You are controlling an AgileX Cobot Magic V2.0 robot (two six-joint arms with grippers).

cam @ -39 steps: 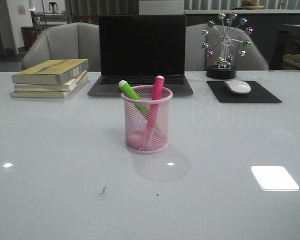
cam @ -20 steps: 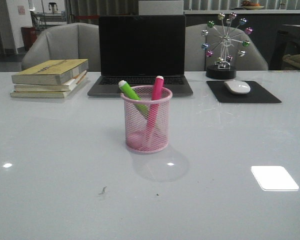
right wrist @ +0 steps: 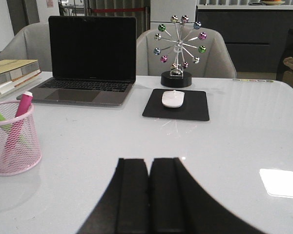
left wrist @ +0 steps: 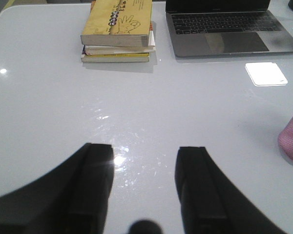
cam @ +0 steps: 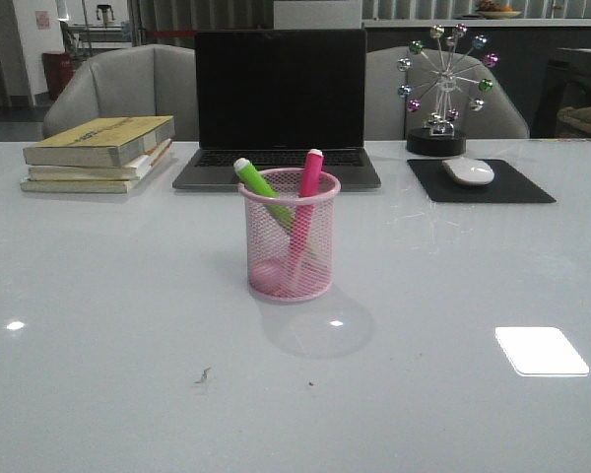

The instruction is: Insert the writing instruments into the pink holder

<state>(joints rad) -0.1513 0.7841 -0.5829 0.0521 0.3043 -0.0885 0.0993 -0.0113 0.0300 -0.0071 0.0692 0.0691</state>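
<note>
Pink wire-mesh holder [cam: 290, 236] mid-table on glossy white table [cam: 108, 296]; green marker [cam: 261, 184] and pink marker [cam: 305, 192] lean inside, crossed. Left gripper [left wrist: 144, 183] spread wide, empty. Right gripper [right wrist: 149, 195] fingers pressed together, empty.

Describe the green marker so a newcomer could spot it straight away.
Start at the open black laptop at the back of the white table. Just in front stands a pink wire-mesh cylindrical cup holding two markers. The chunky bright green highlighter leans left, unlike the hot pink highlighter beside it.
</note>
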